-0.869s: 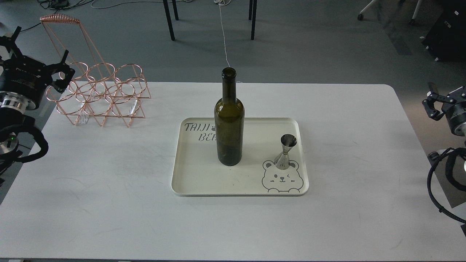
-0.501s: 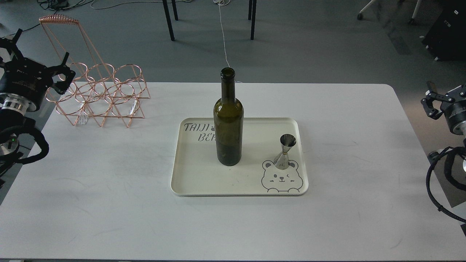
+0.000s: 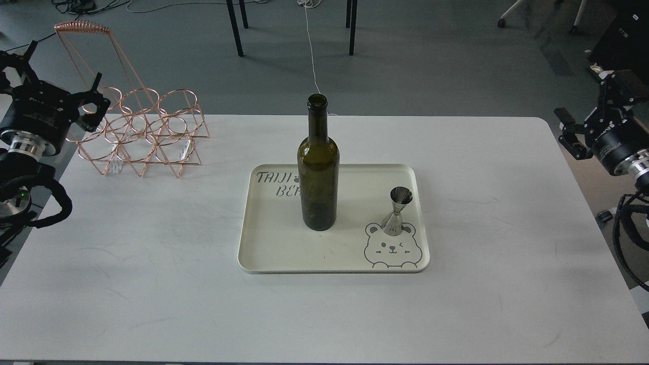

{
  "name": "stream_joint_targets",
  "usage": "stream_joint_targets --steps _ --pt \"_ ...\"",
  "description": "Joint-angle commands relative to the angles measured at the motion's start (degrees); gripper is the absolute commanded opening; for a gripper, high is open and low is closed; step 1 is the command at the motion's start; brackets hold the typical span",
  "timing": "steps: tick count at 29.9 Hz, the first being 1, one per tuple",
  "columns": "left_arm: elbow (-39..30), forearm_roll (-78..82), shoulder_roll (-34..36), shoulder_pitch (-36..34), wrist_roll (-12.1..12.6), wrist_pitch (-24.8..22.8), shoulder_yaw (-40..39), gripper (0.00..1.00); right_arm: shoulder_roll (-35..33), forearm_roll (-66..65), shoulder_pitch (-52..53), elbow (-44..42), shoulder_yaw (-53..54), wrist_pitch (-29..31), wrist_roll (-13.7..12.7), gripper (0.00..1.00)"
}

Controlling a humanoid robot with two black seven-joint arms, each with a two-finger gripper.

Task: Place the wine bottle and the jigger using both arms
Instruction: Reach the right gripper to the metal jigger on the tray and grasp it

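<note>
Bottle and jigger upright on tray, both grippers far off.

Wine bottle (image 3: pixel 318 170) and jigger (image 3: pixel 398 211) standing apart on cream tray (image 3: pixel 284 253); left gripper (image 3: pixel 63 86) by copper rack (image 3: pixel 144 132), right gripper (image 3: pixel 583 126) beyond table edge, both seemingly spread, holding nothing.

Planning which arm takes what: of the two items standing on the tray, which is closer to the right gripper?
The jigger, the short steel cup at the tray's right side; the wine bottle stands further left, toward the tray's middle.
</note>
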Motion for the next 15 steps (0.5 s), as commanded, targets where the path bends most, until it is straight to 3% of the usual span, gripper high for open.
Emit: stream_joint_targets --steps 1,11,15 --pt "0.17 -0.31 -0.82 0.28 -0.36 0.43 0.01 0.98 -3.36 -9.95 -1.93 10.07 -3.07 -8.67 0.00 0.99" --pt "0.35 -0.31 -1.00 0.55 -0.36 0.43 0.01 0.98 -5.39 -44.22 -2.29 23.80 -15.90 -29.94 0.00 0.99" --pt "0.70 -0.23 -1.17 0.90 -0.01 0.34 0.01 0.98 -5.04 -58.90 -1.32 21.97 -19.07 -32.34 0.00 0.99"
